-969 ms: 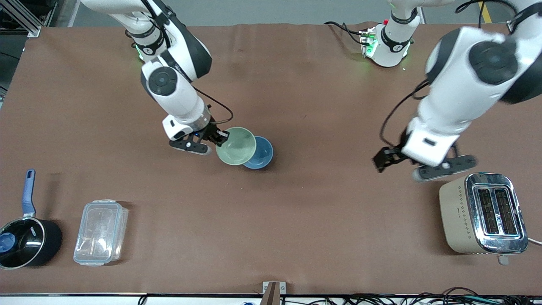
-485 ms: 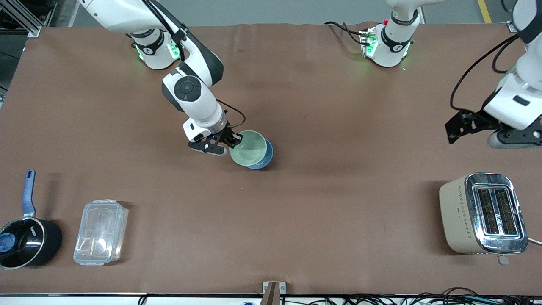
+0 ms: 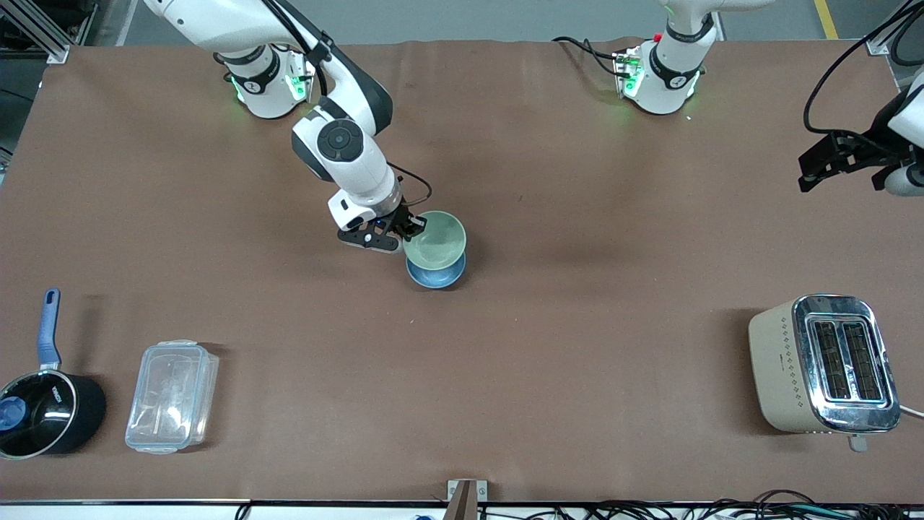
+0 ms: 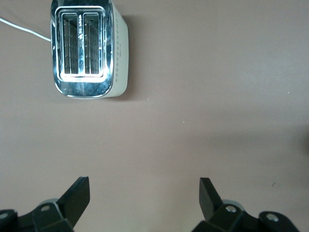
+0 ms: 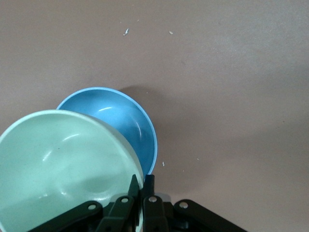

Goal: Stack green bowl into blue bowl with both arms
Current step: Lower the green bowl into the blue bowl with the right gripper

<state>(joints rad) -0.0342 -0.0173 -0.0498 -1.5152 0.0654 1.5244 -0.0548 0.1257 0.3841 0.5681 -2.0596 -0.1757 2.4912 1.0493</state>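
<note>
My right gripper (image 3: 410, 230) is shut on the rim of the pale green bowl (image 3: 435, 238) and holds it over the blue bowl (image 3: 435, 274), which sits on the table mid-way along. In the right wrist view the green bowl (image 5: 63, 164) covers much of the blue bowl (image 5: 126, 126), and my right gripper (image 5: 143, 181) pinches the green rim. My left gripper (image 3: 844, 162) is open and empty, up in the air over the left arm's end of the table. In the left wrist view its fingers (image 4: 79, 193) stand wide apart over bare table.
A beige toaster (image 3: 823, 363) stands near the front camera at the left arm's end; it also shows in the left wrist view (image 4: 87, 48). A clear plastic container (image 3: 172, 396) and a black saucepan with a blue handle (image 3: 43, 404) sit at the right arm's end.
My right gripper has carried the green bowl toward the left arm's end until it is over the blue bowl. My left arm has drawn back and up, away from the toaster.
</note>
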